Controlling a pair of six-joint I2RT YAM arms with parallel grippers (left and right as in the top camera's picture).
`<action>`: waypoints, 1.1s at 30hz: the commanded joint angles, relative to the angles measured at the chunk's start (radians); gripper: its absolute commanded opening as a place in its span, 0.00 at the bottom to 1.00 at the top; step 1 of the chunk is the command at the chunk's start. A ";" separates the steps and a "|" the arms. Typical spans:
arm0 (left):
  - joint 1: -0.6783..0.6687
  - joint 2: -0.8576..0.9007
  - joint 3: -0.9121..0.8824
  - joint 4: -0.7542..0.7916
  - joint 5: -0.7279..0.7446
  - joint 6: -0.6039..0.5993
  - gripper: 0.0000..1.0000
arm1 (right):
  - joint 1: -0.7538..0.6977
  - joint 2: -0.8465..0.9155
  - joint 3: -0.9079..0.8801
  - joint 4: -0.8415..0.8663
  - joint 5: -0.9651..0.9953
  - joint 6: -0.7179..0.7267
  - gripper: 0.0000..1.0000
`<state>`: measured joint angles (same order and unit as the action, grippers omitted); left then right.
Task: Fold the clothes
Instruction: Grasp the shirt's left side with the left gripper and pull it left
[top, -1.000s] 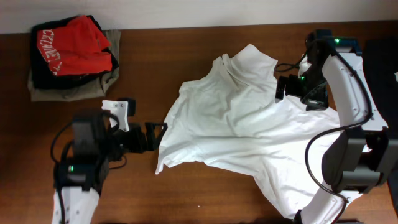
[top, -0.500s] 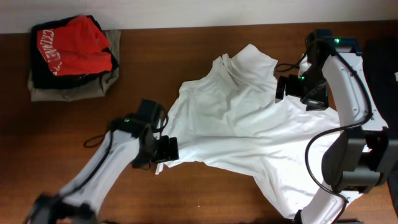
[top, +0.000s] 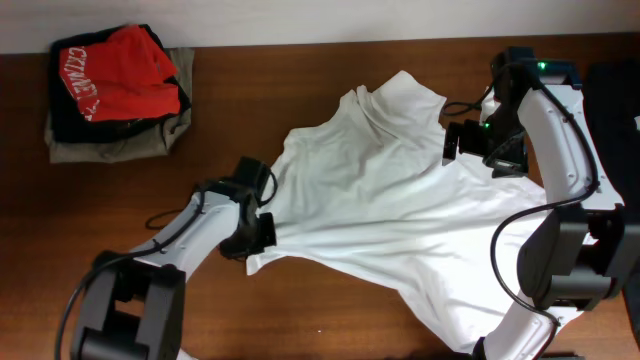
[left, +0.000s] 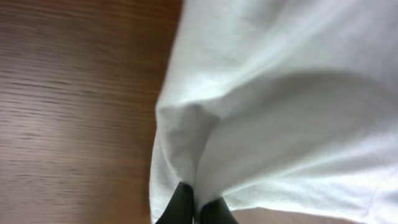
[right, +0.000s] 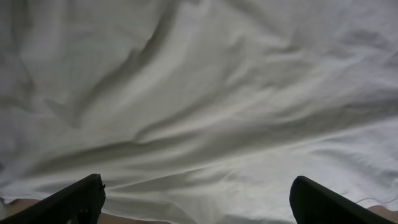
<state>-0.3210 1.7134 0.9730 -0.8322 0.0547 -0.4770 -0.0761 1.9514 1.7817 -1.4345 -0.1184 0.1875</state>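
A crumpled white shirt lies spread over the middle and right of the brown table. My left gripper is at the shirt's lower left edge, shut on a pinch of the white cloth. In the left wrist view its black fingertips meet with a fold of the shirt squeezed between them. My right gripper hovers over the shirt's upper right part, near the collar side. In the right wrist view it stands wide open above the cloth, holding nothing.
A stack of folded clothes, red on top of black and olive, sits at the back left corner. A dark object lies at the right edge. Bare wood shows left of and in front of the shirt.
My left arm swung in from the left to the shirt's lower left edge and its jaws closed on the cloth. The right arm has not moved.
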 joint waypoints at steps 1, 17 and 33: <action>0.134 0.009 0.013 0.002 -0.125 -0.074 0.01 | -0.003 -0.011 0.000 0.000 -0.002 0.011 0.99; 0.779 -0.118 0.014 -0.073 0.150 -0.075 0.63 | -0.003 -0.011 0.000 0.000 -0.002 0.011 0.99; 0.705 -0.124 0.014 -0.035 0.101 0.045 0.99 | -0.003 -0.016 0.000 -0.005 0.003 0.132 0.99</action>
<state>0.3882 1.6020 0.9752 -0.8703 0.1753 -0.4515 -0.0761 1.9514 1.7817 -1.3987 -0.1444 0.2031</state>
